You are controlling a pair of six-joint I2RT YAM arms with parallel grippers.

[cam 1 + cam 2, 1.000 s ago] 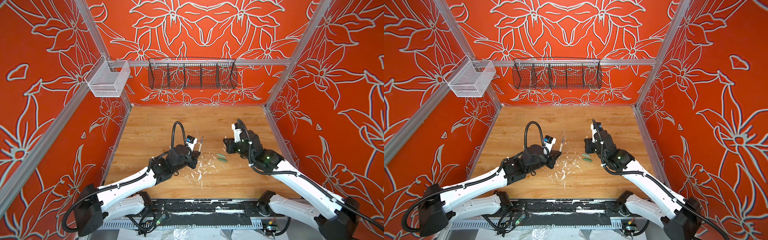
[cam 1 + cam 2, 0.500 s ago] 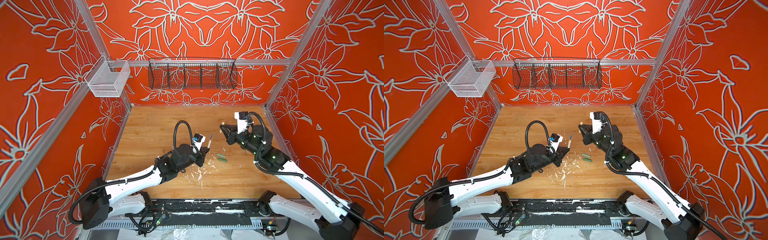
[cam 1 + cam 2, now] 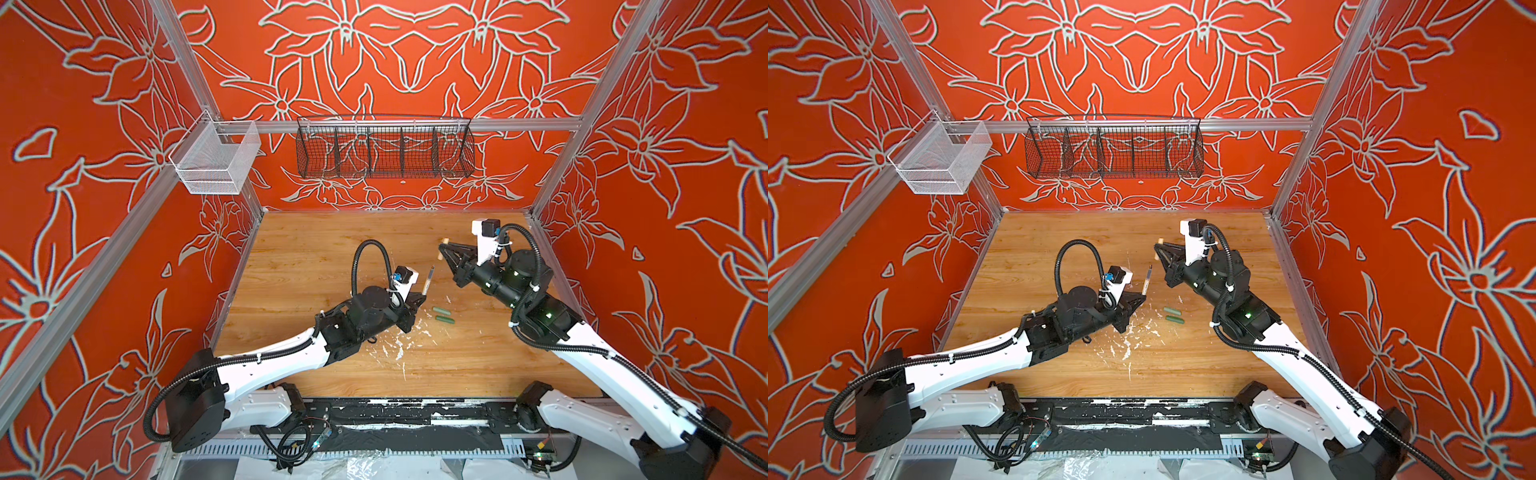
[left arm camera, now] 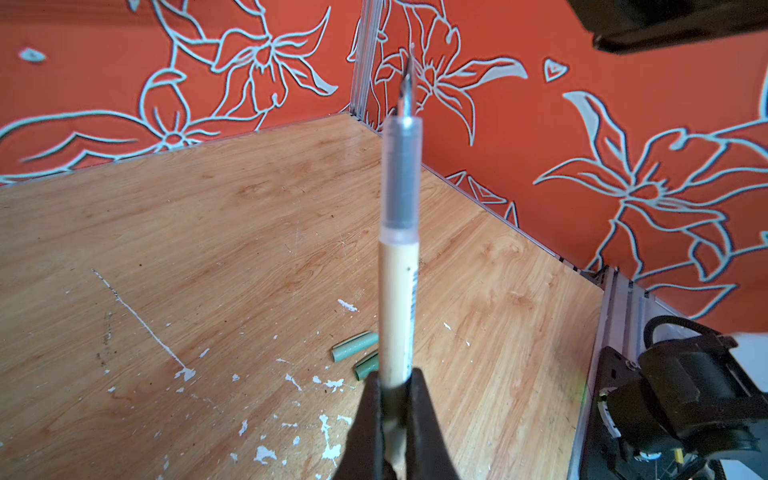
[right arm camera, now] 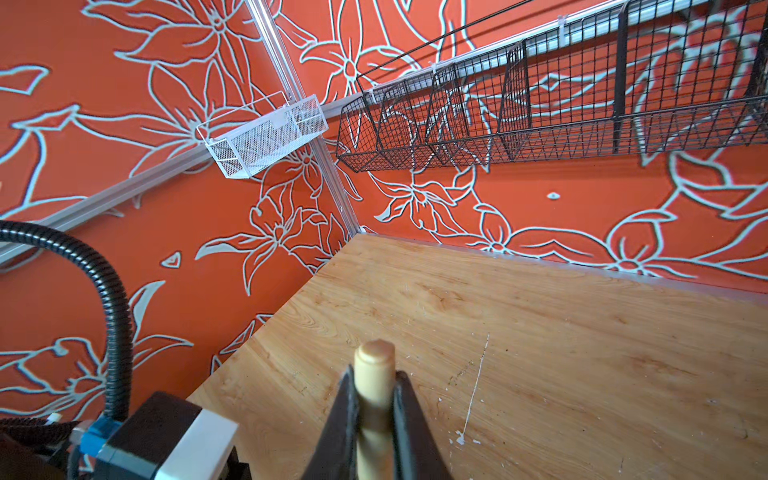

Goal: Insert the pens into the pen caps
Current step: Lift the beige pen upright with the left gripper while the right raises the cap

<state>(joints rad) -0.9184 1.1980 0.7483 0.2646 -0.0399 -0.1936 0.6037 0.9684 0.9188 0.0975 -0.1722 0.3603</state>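
Orange floral-walled cell, wood table (image 3: 316, 257) w/ white paint flecks (image 3: 399, 349) near front-centre; L arm reaches in from front-left, forearm well above the tabletop, wrist tipped up; left gripper (image 3: 420, 297) is clamped narrow on the tan pen (image 3: 428, 282); hold is at the very bottom of the barrel, so most of the pen sticks out free, grey tip up & toward the back, leaning a bit right; pen prob. light, stiff, smooth plastic; w/ such a low pinch it could pivot or slip if the tip gets pushed sideways; a grip nearer mid-barrel would be steadier.

Just right of that gripper, two green caps (image 3: 442, 314) lie on the table side by side, apart from both grippers; green pens not seen.

Further right & toward the back, right gripper (image 3: 444, 248) is pinched on the tan cap (image 3: 444, 241), held above the table; rounded closed end pokes past the jaws, open end hidden; cap short, light, rigid, hollow, easy to twist in the jaws; R arm raised, elbow bent, gripper pointing left toward the pen tip, near but not touching.
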